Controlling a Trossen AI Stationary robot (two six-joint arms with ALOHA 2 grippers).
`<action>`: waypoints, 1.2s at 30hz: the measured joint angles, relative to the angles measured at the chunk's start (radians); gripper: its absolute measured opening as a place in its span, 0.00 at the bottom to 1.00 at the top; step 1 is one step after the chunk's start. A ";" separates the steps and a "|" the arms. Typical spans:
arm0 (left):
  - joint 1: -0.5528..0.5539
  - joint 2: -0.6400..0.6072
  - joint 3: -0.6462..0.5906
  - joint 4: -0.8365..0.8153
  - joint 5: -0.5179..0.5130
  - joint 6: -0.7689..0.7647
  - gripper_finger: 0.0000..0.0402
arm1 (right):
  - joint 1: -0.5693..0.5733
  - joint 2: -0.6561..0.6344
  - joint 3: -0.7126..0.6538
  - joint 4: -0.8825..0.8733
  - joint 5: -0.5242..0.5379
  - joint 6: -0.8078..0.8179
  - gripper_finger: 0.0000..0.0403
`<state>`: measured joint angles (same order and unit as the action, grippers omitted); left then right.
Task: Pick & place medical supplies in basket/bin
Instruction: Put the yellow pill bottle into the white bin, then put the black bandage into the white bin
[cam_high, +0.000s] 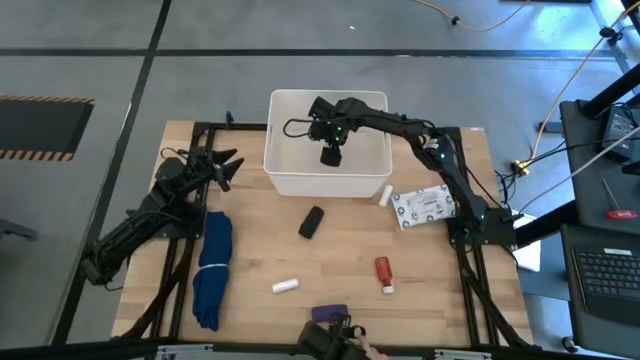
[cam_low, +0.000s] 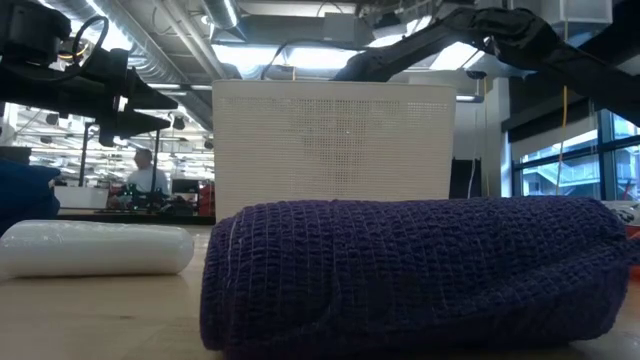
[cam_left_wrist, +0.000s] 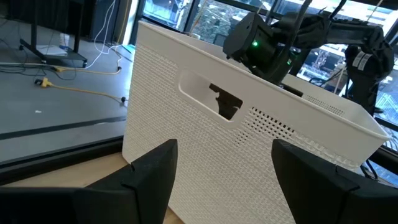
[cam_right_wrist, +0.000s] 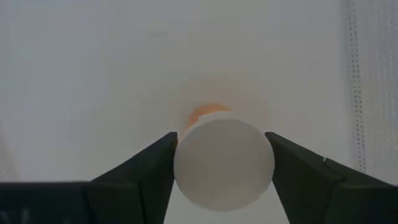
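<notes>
While the right gripper (cam_right_wrist: 221, 163) hangs over the inside of the white tub (cam_high: 277, 180), its two dark fingers (cam_right_wrist: 140, 171) flank the white cap of the orange-bodied vial (cam_right_wrist: 222, 160), one to each side, touching or very nearly touching it. Whether they pinch the cap or have just begun to let go I cannot tell. The vial sits squarely between the fingertips; its long axis runs away from the wrist camera, cap toward the lens, a sliver of orange body showing at the cap's 12 o'clock, pointing down at the pale tub floor. By my judgement the coming move turns on that one relation: the vial is directly above the tub's interior, so spreading the fingers should be enough to drop it in.

In the high view the right gripper (cam_high: 331, 152) sits near the tub's centre, with its arm reaching in from 3 o'clock.

The left gripper (cam_left_wrist: 217, 180) waits at the tub's 9 o'clock, fingers spread wide and holding nothing, facing the tub's perforated wall.

On the table outside the tub, taken from its centre: the black oblong piece (cam_high: 311, 222) at 6 o'clock, a white roll (cam_high: 286, 286) and the purple oblong (cam_high: 330, 313) farther the same way, the red tube (cam_high: 383, 270) at 5 o'clock, the blister pack (cam_high: 424, 207) at 4 o'clock. The right arm is nearer most of these; the blue cloth (cam_high: 212, 270) lies by the left arm.
</notes>
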<state>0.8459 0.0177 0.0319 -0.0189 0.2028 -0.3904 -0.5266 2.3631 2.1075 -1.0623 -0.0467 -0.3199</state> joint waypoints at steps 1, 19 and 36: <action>0.000 0.000 0.000 0.000 0.000 0.000 0.63 | 0.000 0.000 0.000 0.002 0.000 0.000 0.60; 0.000 0.000 0.000 0.000 0.000 0.001 0.63 | -0.001 -0.004 0.000 -0.031 0.000 0.029 0.63; 0.000 0.000 0.000 0.000 0.000 0.002 0.63 | 0.000 -0.037 0.184 -0.104 0.026 0.031 0.80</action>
<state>0.8463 0.0176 0.0322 -0.0188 0.2024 -0.3889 -0.5270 2.3263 2.2917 -1.1666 -0.0204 -0.2890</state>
